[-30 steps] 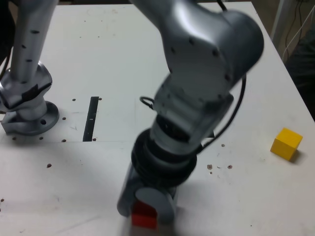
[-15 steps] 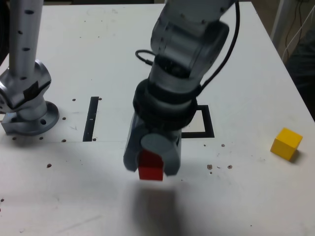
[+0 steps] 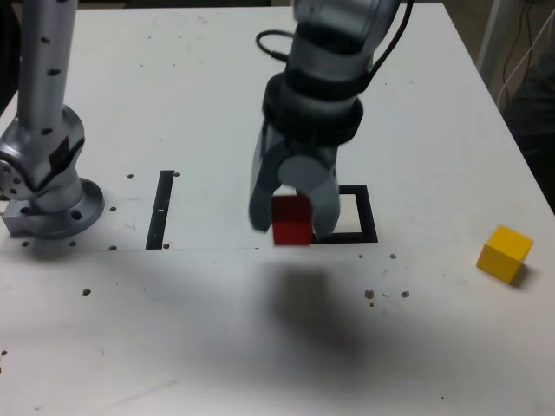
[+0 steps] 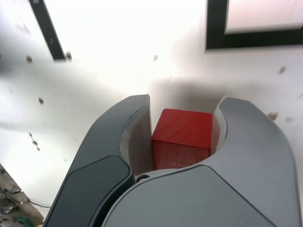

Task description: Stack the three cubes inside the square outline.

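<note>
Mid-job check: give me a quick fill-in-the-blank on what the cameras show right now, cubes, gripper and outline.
1. The gripper is shut on the ____ cube.
2. The held cube hangs above the table, not yet inside the ____ outline.
3. The cube lying alone toward the exterior view's right is ____.
4. In the exterior view, the thin black strip lies to the ____ of the gripper.

Missing words: red; square; yellow; left

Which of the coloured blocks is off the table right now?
The red cube: it hangs in the gripper, above the table. The yellow cube sits on the table at the exterior view's right.
</note>
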Available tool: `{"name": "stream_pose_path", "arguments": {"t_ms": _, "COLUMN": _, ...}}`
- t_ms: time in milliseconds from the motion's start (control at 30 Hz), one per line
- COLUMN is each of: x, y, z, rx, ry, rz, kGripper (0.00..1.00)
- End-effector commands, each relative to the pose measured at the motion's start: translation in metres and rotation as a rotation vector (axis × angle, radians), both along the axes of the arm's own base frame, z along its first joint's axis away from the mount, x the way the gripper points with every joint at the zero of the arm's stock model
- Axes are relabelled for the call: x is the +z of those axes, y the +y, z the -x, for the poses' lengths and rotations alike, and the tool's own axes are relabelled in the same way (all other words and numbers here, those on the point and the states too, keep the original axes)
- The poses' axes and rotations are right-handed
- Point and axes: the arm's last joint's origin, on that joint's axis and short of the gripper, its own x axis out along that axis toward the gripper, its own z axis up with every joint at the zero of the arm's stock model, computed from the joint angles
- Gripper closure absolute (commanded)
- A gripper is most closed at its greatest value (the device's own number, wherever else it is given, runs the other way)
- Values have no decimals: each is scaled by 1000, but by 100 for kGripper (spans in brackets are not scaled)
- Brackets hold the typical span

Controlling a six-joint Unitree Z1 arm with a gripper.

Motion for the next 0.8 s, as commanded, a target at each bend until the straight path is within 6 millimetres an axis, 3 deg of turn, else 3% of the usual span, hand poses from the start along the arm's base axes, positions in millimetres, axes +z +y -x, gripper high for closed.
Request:
{"name": "stream_pose_path", "arguments": {"t_ms": 0, "x": -5, "y": 11, "z": -8, "rx": -5, "ry": 7, "rz": 2, "kGripper": 75}}
{"name": "stream_pose_path", "arguments": {"t_ms": 333, "x": -23, "y": 47, "z": -34, "rx": 5, "ry": 29, "rz": 9, "kGripper": 75}}
{"name": "stream_pose_path", "arguments": {"t_ms": 767, "x": -48, "y": 68, "z": -55, "rx": 12, "ry": 54, "rz": 13, "kGripper": 75}}
